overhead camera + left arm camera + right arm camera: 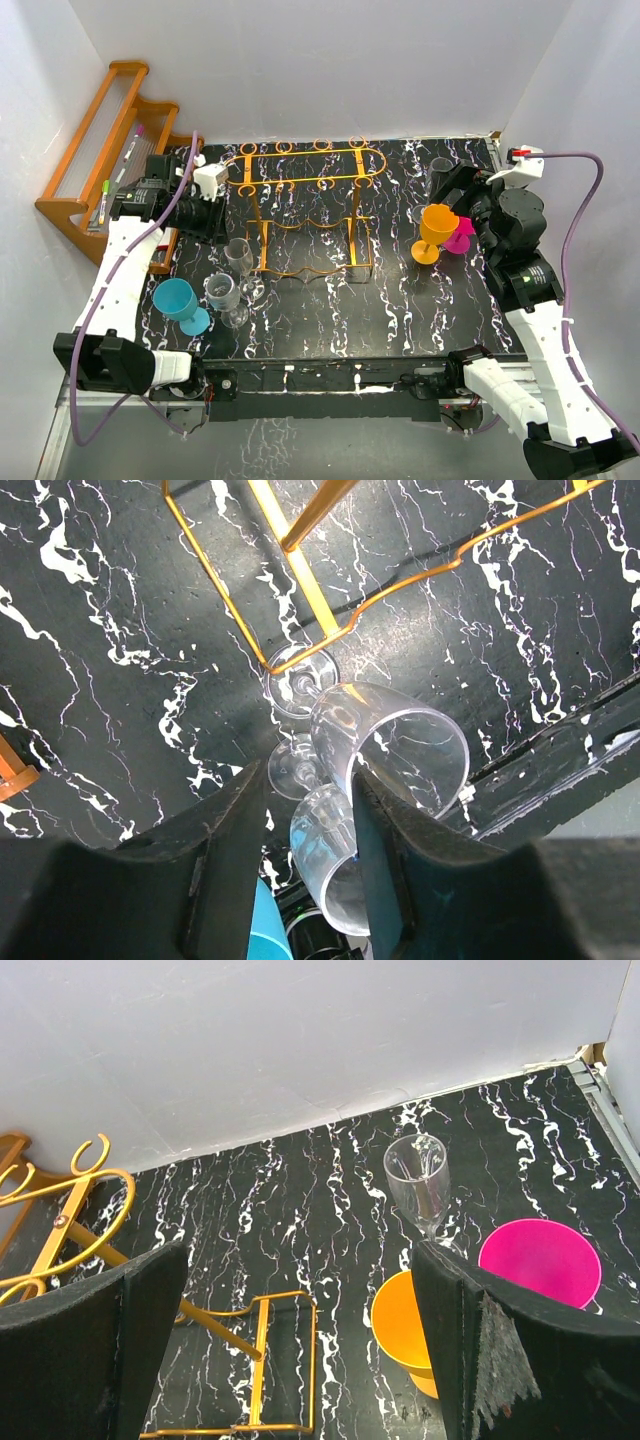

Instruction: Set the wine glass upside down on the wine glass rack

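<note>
Your left claw (pixel 307 800) sits half-shut beside the upright wine glass (pixel 333 895), just left of the wine glass rack (pixel 298 560). It is not around the glass yet. Your right claw (pixel 295 1295) is open.

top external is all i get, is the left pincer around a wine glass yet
Observer: Not yet. In the left wrist view, the bowl of a clear wine glass sits beyond the fingers of the left pincer, with a gap showing on one side.
Operator: anything crowding it
Observer: Yes. A second clear glass stands just outside one finger, and that finger partly hides its bowl.
</note>
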`<action>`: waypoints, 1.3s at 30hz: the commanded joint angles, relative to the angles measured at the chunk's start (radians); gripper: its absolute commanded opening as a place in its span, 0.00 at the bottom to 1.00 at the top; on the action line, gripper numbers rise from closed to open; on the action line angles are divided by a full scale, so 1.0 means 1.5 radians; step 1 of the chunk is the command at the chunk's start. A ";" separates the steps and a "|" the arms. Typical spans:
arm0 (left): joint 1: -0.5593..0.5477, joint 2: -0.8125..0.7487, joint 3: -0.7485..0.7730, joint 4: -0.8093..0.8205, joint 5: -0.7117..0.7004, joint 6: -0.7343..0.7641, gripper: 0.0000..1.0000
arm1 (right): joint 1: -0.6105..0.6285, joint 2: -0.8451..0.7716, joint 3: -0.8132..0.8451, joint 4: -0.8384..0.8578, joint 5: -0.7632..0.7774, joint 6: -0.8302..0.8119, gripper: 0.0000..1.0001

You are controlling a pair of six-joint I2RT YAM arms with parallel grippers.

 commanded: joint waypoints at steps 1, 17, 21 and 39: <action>0.006 -0.031 0.011 -0.026 0.008 -0.002 0.41 | 0.001 -0.011 0.002 0.025 0.004 -0.003 0.98; 0.040 -0.118 -0.082 0.101 0.060 -0.112 0.55 | 0.002 -0.018 -0.009 0.025 -0.011 0.012 0.98; 0.039 -0.115 -0.094 0.108 0.078 -0.122 0.53 | 0.001 -0.025 -0.012 0.021 -0.016 0.019 0.98; 0.032 -0.112 -0.161 0.146 0.028 -0.143 0.45 | 0.000 -0.038 -0.009 0.013 -0.005 0.018 0.98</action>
